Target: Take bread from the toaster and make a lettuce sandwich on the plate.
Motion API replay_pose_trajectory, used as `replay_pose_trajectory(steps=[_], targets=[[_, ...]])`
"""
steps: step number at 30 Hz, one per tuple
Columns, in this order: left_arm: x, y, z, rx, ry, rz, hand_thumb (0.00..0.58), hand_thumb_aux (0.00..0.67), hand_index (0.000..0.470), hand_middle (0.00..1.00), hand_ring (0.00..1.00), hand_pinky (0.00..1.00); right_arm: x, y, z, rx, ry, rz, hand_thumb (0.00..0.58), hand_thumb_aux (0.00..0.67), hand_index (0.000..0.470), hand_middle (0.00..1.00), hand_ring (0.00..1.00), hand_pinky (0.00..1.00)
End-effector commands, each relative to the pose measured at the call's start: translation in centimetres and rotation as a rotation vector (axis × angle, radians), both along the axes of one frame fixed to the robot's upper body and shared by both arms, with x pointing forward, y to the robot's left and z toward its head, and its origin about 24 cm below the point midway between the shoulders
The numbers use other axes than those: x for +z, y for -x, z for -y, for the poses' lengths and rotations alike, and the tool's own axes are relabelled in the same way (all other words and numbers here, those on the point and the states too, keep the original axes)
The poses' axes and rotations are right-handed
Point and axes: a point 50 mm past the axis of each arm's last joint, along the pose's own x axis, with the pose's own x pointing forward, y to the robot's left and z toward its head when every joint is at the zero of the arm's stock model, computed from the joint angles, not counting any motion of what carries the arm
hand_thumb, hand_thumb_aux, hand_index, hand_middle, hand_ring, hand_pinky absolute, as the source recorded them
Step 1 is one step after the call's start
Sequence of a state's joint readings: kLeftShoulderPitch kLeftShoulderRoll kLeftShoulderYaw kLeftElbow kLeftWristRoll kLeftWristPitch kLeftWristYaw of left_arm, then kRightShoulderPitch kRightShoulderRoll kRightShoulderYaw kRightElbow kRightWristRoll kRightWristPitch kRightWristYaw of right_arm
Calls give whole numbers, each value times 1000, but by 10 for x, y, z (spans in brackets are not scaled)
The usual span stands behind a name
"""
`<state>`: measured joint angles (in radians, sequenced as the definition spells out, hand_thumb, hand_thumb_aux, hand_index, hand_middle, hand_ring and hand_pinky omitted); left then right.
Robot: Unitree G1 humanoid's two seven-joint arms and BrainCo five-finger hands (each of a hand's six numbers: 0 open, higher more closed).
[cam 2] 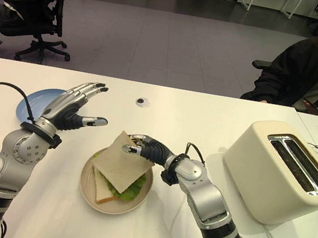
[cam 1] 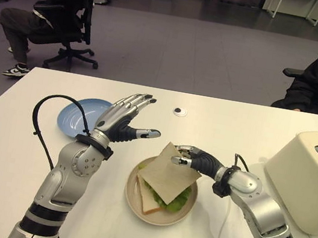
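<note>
Bread slice point(cam 1: 168, 178) sat tilted over the beige plate point(cam 1: 129, 192) at the near middle of the table. Its far right corner was pinched by the curled fingers of the right hand point(cam 1: 198, 160), just to its right. Under it lay lettuce point(cam 1: 179, 200) on a bottom slice point(cam 1: 145, 200). The left hand point(cam 1: 123, 119) hovered open, fingers spread, left of the sandwich, beside a blue plate point(cam 1: 72, 118). The toaster point(cam 1: 304, 180) stood far right.

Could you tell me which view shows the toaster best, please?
The right eye view: the whole toaster sits in frame, both top slots visible end to end. In the left eye view the right edge cuts it off, leaving only part of the slots.
</note>
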<state>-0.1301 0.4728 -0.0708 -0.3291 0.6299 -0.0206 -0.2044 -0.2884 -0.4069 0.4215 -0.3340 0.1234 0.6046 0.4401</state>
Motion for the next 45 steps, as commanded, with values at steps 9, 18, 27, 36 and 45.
replay_pose_trajectory(steps=[9, 18, 27, 36, 45], targets=[[0, 1, 3, 0, -4, 6, 0, 0, 0, 0, 0, 0, 17, 14, -11, 187, 194, 398, 0, 0, 0, 0, 0, 0], [-4, 1, -5, 20, 21, -26, 0, 0, 0, 0, 0, 0, 26, 16, -6, 146, 144, 528, 0, 0, 0, 0, 0, 0], [-9, 46, 8, -491, 565, -421, 0, 0, 0, 0, 0, 0, 24, 68, 21, 364, -364, 190, 0, 0, 0, 0, 0, 0], [-52, 141, 14, -1046, 448, -1249, 580, 670, 470, 1000, 1000, 1000, -29, 122, 26, 819, -252, -397, 580, 670, 470, 1000, 1000, 1000], [-117, 132, 9, -692, -158, -1240, 580, 670, 470, 1000, 1000, 1000, -64, 97, 5, 667, 100, -191, 580, 670, 470, 1000, 1000, 1000]])
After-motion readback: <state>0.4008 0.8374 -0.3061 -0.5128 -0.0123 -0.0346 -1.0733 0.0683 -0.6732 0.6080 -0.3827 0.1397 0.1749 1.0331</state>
